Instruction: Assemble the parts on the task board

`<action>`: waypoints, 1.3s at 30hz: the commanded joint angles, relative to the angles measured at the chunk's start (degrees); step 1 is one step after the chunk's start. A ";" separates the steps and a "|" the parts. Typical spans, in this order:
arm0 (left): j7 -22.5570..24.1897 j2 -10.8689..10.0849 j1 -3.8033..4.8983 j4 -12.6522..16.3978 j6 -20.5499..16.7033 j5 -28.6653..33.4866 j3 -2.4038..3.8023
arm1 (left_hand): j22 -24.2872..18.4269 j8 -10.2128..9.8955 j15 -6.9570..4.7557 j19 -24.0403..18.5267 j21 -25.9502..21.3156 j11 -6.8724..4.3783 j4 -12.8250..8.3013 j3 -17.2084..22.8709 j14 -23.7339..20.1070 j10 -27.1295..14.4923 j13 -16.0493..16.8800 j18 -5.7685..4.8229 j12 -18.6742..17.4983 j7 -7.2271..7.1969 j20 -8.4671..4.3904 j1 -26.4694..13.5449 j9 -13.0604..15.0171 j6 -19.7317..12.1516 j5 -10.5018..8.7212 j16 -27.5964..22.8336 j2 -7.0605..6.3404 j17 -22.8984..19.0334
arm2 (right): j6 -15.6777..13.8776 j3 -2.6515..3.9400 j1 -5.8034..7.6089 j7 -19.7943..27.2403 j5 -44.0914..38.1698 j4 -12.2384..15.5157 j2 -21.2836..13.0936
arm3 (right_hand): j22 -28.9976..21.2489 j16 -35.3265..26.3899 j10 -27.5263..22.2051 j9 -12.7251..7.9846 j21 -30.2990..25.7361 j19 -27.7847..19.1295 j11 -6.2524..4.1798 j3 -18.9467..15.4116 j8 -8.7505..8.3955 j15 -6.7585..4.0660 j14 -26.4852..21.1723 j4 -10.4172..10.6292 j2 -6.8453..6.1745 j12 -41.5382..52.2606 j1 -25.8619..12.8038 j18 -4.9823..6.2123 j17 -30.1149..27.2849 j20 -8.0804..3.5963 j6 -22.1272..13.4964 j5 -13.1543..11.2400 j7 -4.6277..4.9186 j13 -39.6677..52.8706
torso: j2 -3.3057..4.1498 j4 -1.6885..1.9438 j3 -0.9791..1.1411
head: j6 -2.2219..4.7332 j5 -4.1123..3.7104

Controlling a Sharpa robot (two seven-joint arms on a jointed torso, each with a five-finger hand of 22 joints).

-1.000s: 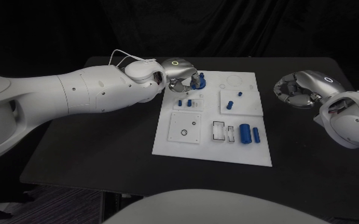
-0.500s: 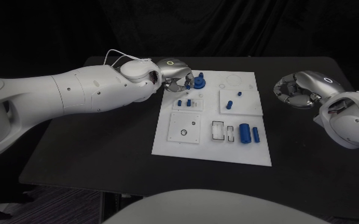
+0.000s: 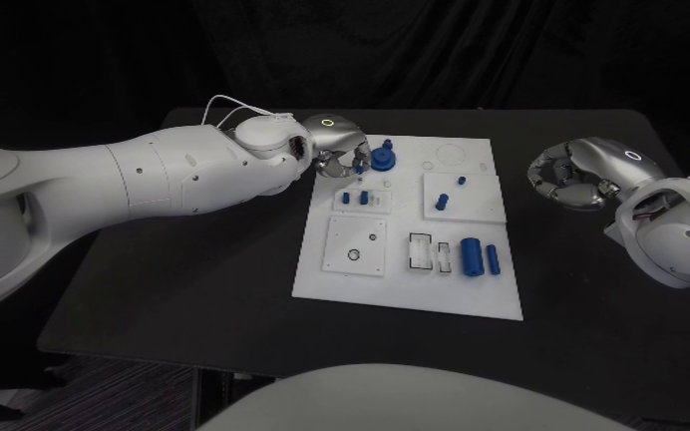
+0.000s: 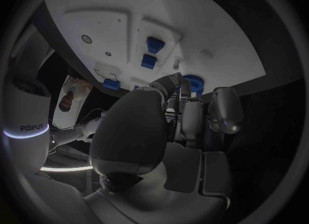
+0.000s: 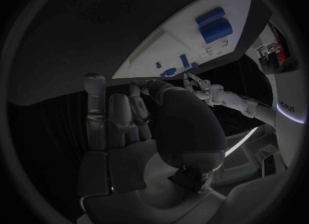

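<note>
The round blue part [image 3: 383,160] stands near the far left corner of the task board [image 3: 410,291], a squat disc with a low, wide hub rising from its middle. My left hand [image 3: 337,144] is right against it from the board's left edge, fingertips [image 3: 358,159] touching or all but touching its side; I cannot tell from these views whether I have it pinched or my fingers merely rest beside it. In the left wrist view the same part [image 4: 192,84] peeks out past my curled fingers [image 4: 222,109], just at their tips.

It looks like rigid moulded plastic: light, stiff, smooth enough to slip under metal fingertips. I judge the rim of the disc the safest hold, taken from opposite sides, rather than the low hub, which could twist or tip the piece.

Nearer me on the board, small blue pegs [image 3: 354,197] stand on a raised square, a tall peg [image 3: 442,202] on the next square, and two larger blue cylinders [image 3: 479,255] lie side by side toward the near right. My right hand [image 3: 572,176] hangs over the black table [image 3: 187,281], well apart from the board's right edge, fingers curled in and holding nothing.
</note>
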 commanded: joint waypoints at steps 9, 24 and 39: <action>-0.47 0.69 -0.82 -0.68 2.05 -0.29 0.04 | 8.30 -0.28 -0.03 -0.60 -0.55 0.15 -0.01 0.23 -0.60 0.61 -0.32 -0.18 -0.58 0.10 -0.01 -0.46 -0.10 -0.45 -0.51 -0.59 0.13 -0.45 | 0.42 0.05 -0.16 -0.74 -0.14 0.07 0.01 | 4.20 -0.23 -0.42 0.05 -0.25 -0.38 0.04 0.25 0.16 -0.15 -0.37 -0.26 0.34 -0.22 0.53 0.19 -0.11 -0.17 -0.44 0.20 -0.08 -0.05 | -0.04 0.08 0.07 | -0.01 -0.03; -0.83 1.01 -1.13 -1.06 3.07 -0.29 0.04 | 8.25 -0.34 0.02 -0.73 -0.75 0.20 0.02 0.23 -0.77 1.00 -0.45 -0.15 -0.65 0.17 0.02 -0.56 -0.07 -0.43 -0.78 -0.76 0.24 -0.76 | 0.54 0.05 -0.22 -0.73 -0.14 0.02 0.12 | 4.20 -0.26 -0.42 0.06 -0.29 -0.39 0.04 0.31 0.16 -0.15 -0.37 -0.31 0.40 -0.23 0.62 0.19 -0.12 -0.17 -0.46 0.20 -0.07 -0.06 | -0.09 -0.04 0.02 | -0.01 0.27; -0.86 1.60 -1.44 -1.45 1.62 -0.29 0.04 | 8.29 -0.41 0.05 -0.66 -0.60 0.22 -0.06 0.29 -0.73 1.26 -0.51 -0.18 -0.66 0.17 0.03 -0.47 -0.08 -0.50 -0.80 -0.69 0.32 -0.68 | 0.60 0.05 -0.25 -0.74 -0.14 0.06 0.04 | 4.19 -0.27 -0.45 0.07 -0.33 -0.40 0.05 0.35 0.16 -0.14 -0.38 -0.37 0.43 -0.28 0.70 0.20 -0.12 -0.17 -0.48 0.19 -0.05 -0.10 | -0.06 -0.06 0.06 | -0.01 0.12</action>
